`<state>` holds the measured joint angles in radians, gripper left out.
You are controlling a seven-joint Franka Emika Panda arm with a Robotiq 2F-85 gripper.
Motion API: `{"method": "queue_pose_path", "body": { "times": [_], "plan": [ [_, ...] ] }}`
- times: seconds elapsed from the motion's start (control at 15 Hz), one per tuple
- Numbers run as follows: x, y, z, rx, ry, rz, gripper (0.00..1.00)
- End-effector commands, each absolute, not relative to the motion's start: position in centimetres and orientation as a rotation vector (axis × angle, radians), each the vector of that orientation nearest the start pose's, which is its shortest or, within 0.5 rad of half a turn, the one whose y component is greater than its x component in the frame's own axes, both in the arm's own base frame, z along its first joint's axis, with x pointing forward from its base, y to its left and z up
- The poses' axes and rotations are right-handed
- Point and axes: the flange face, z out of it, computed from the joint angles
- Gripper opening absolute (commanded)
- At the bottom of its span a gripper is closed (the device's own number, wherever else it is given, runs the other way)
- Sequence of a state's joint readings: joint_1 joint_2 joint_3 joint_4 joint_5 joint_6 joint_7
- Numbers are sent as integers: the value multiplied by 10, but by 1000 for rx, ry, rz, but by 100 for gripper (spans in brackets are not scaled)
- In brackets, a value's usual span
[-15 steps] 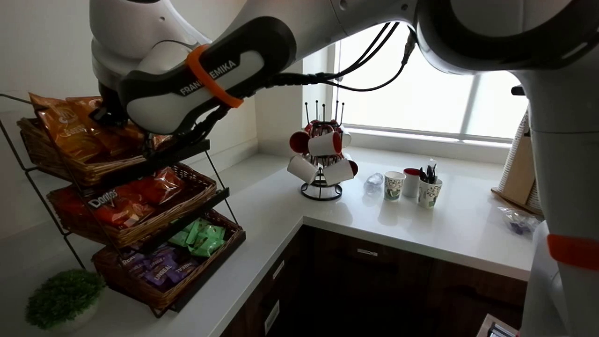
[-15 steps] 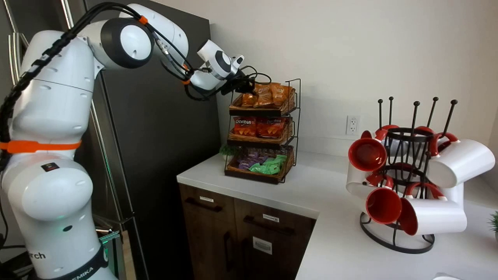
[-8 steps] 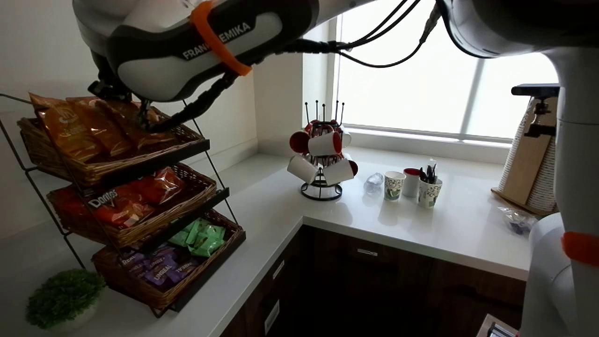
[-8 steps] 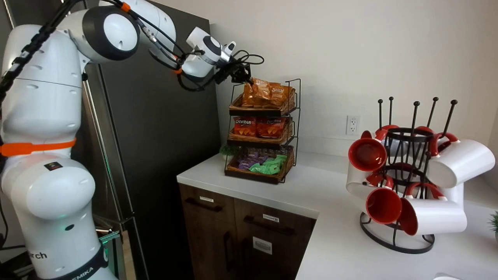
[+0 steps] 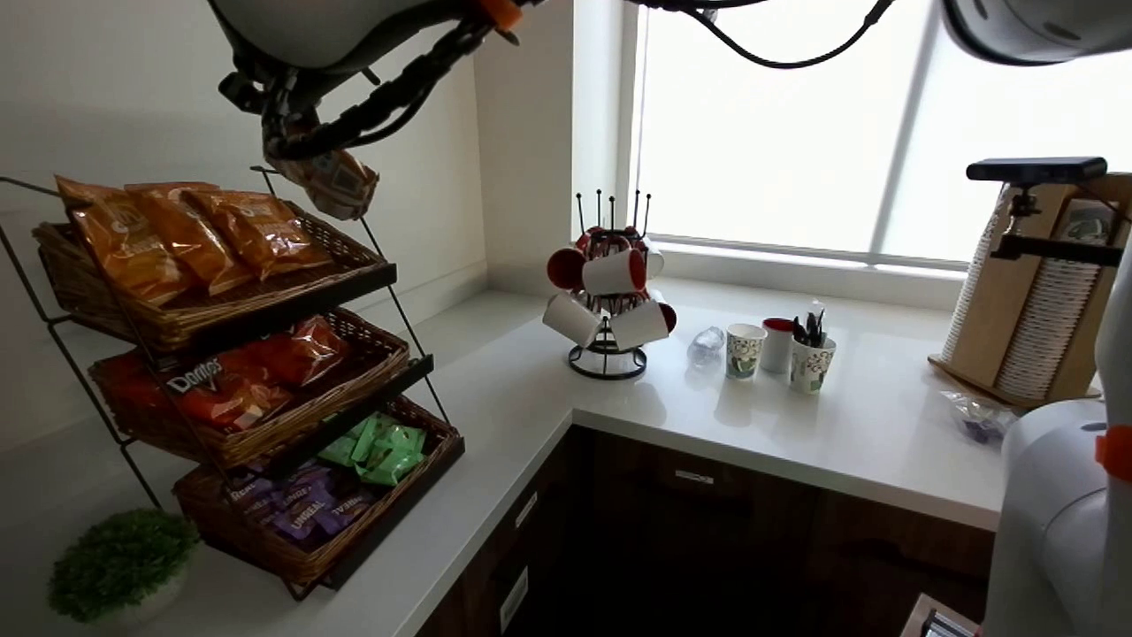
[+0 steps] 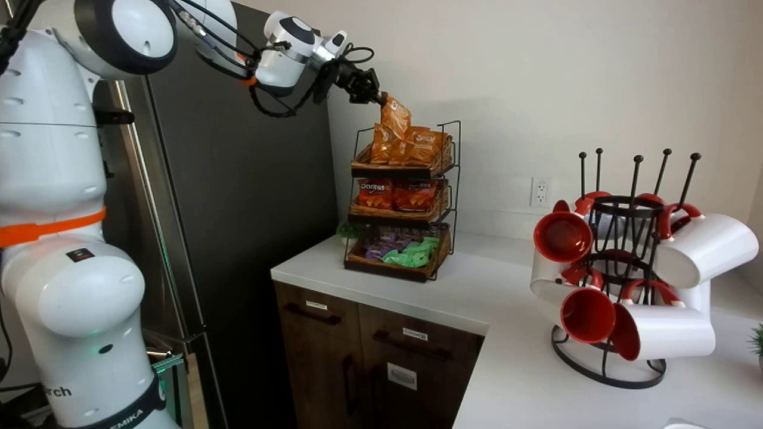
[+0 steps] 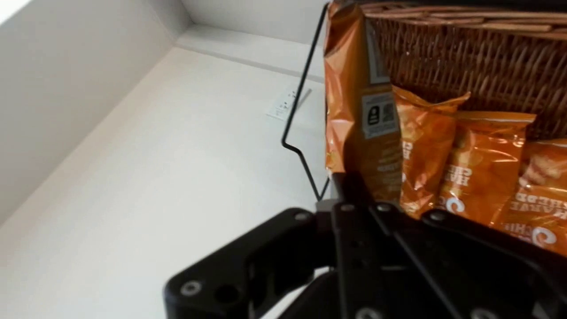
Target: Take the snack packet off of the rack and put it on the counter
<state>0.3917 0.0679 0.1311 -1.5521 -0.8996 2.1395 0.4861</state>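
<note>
The gripper (image 6: 381, 100) is clamped on the upper end of one orange foil snack packet (image 6: 396, 117). From where I stand, the packet hangs above the top wicker tray (image 7: 478, 66) of the three-tier rack (image 6: 390, 173), apparently apart from the orange packets (image 5: 190, 234) below. Progress, in my judgement: removal is done or nearly so; carrying clear, lowering onto the white counter (image 5: 504, 363) and release are outstanding. Count: one rack, three wicker trays. Top tray: three orange packets, the held one excluded. Middle tray: at least two red Doritos packets (image 6: 375, 193). Bottom tray: purple packets (image 5: 305, 509) and green packets (image 5: 385, 447), too overlapped to number. On the counter: two patterned paper cups (image 5: 745, 352).
</note>
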Motion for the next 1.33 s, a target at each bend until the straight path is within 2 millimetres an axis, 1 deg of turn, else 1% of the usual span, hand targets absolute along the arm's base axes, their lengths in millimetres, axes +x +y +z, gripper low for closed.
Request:
{"method": "queue_pose_path", "body": {
  "times": [0.0, 0.27, 0.47, 0.6, 0.73, 0.8, 0.93, 1.0, 1.07, 1.13, 1.27],
  "plan": [
    [525, 257, 679, -3436, -235, -1410, 0],
    [487, 219, 681, -3584, 189, -1241, 0],
    [457, 187, 672, -3671, 521, -1091, 0],
    [438, 161, 657, -3725, 740, -987, 0],
    [420, 131, 636, -3775, 956, -868, 0],
    [407, 111, 625, -3791, 1072, -811, 0],
    [392, 76, 603, -3801, 1311, -693, 0],
    [384, 57, 595, -3795, 1431, -627, 0],
    [410, 85, 613, -3822, 1251, -695, 0],
    [406, 74, 607, -3825, 1295, -665, 1],
    [407, 76, 609, -3822, 1292, -676, 1]
  ]
}}
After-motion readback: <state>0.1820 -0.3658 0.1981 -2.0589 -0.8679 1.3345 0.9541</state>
